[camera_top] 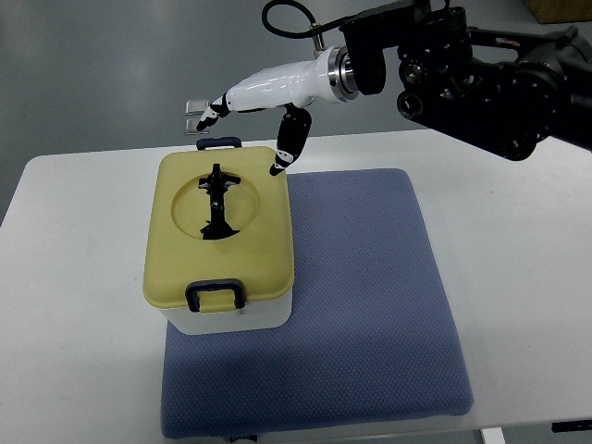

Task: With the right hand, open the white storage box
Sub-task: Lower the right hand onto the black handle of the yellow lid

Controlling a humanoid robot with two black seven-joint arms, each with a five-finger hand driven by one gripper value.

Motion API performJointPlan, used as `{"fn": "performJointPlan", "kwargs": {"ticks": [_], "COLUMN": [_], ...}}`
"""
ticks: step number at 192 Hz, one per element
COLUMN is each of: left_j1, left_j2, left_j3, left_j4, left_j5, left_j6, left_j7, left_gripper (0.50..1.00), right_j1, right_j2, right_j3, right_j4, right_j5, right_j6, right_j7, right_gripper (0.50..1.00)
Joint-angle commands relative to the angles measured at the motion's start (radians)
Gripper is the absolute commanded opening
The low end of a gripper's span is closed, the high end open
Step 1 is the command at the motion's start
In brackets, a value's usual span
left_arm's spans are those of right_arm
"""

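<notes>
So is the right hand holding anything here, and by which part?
Nothing is held. The right hand hovers open above the far edge of the white storage box with the yellow lid, one finger pointing down near the lid's corner.

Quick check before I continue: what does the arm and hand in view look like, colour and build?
The right hand has a glossy white shell with black-jointed fingers tipped in white segments. A silver metal ring joins it to a bulky matte black forearm with exposed bolts. A black cable loops above the wrist. No left arm shows.
</notes>
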Motion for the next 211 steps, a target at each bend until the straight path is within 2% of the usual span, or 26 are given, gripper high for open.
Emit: {"fn": "performJointPlan", "kwargs": {"ticks": [1, 109, 157, 176, 206, 211], "left_j1": [0.001, 0.001, 0.001, 0.001, 0.001, 0.001], "left_j2": [0.0, 0.0, 0.0, 0.0, 0.0, 0.0], "left_j3": [0.0, 0.0, 0.0, 0.0, 0.0, 0.0], "left_j4": [0.0, 0.001, 0.001, 0.001, 0.001, 0.001], "left_j5": [-0.001, -0.001, -0.001, -0.001, -0.001, -0.001], "left_j6": [0.0, 0.0, 0.0, 0.0, 0.0, 0.0], "left_j7": [0.0, 0.0, 0.0, 0.0, 0.0, 0.0], "left_gripper": [1.0, 1.0, 1.0, 1.0, 1.0, 1.0], "right_j1": [-0.003, -0.041, -0.061, -0.062, -0.066, -0.066], "right_j2": [0.014, 0.052, 0.06, 0.066, 0.07, 0.07], "right_j3": [0.002, 0.002, 0.002, 0.002, 0.002, 0.002], "right_j4": [0.0, 0.0, 0.0, 0.0, 0.0, 0.0], "right_j5": [0.005, 0.011, 0.011, 0.011, 0.011, 0.011], "right_j6": [-0.015, -0.049, -0.066, -0.081, -0.09, -0.09], "right_j7": [0.0, 0.016, 0.016, 0.016, 0.02, 0.022], "right_gripper": [0.924, 0.919, 0.901, 0.86, 0.76, 0.758]}}
